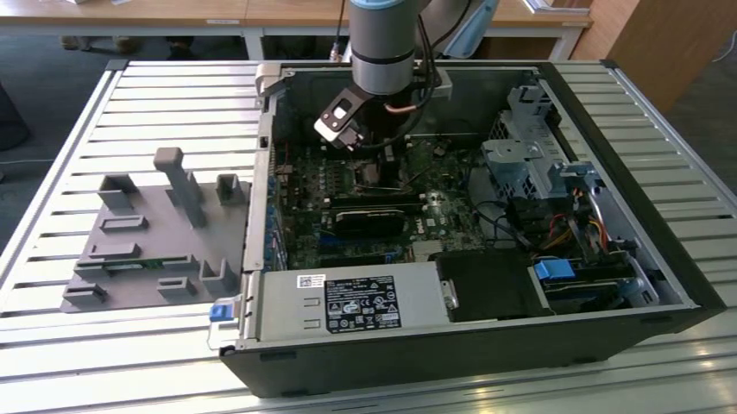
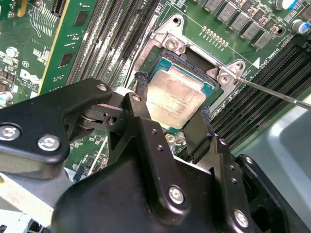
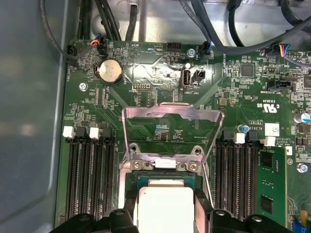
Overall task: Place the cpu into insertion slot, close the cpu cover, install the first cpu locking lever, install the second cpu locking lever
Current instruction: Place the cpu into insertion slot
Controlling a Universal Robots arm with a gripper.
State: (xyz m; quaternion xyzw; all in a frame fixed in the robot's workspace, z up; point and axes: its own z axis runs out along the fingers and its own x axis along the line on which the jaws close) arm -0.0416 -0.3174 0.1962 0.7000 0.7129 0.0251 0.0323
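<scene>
Cpu (image 2: 177, 99), seemingly in insertion slot (image 2: 163, 40); cpu cover (image 3: 172, 112) tilted up along one slot edge.

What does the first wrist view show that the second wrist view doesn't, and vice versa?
First wrist view: the cover hinged up at the edge of the socket, plus a coin battery and black cables. Second wrist view: a thin metal lever sticking out past a socket corner. Both: the cpu lying in the socket, memory slots on either side, and the gripper at the cpu.
</scene>
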